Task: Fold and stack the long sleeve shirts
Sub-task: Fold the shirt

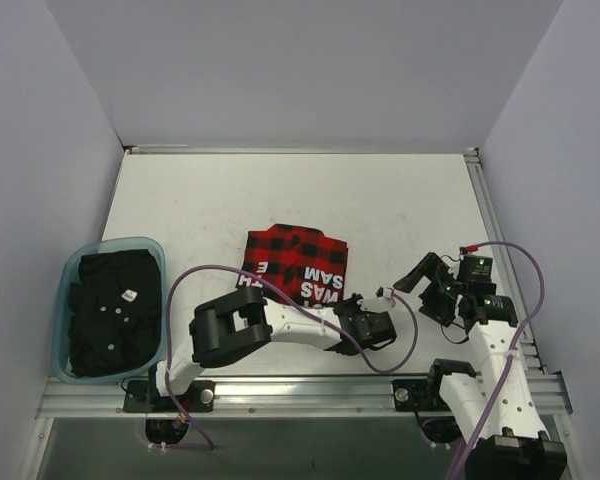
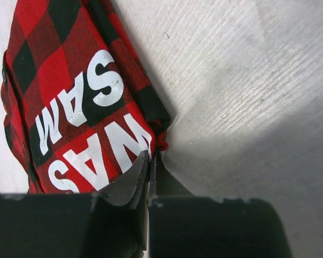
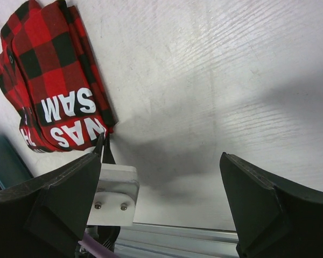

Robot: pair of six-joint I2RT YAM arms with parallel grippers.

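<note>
Shirt (image 1: 298, 262) is folded into a compact block and lies flat on the bench (image 1: 230, 195), about mid-width and closer to the front edge than the back. Red/black check, white lettering (image 2: 91, 102) face up at the near end; "SAM" and "WAS" are readable in both wrist views. One fold edge runs along the right side, dark in shadow. Left hand (image 2: 151, 159) is down at the shirt's near-right corner with its fingers pressed together and the tips right at the fabric edge. Can't tell whether any cloth is caught between them. The right wrist view shows the same: left tips against that corner. Right hand (image 3: 160, 158) is spread wide over bare bench to the right of the shirt, apart from it and pointing roughly toward it. Teal bin (image 1: 112, 243) sits at the left side of the bench, well apart from the shirt, and holds black clothes (image 1: 115, 325) with a small white tag on top. A purple cable (image 1: 170, 290) loops up from the left arm base and across toward the hand.
</note>
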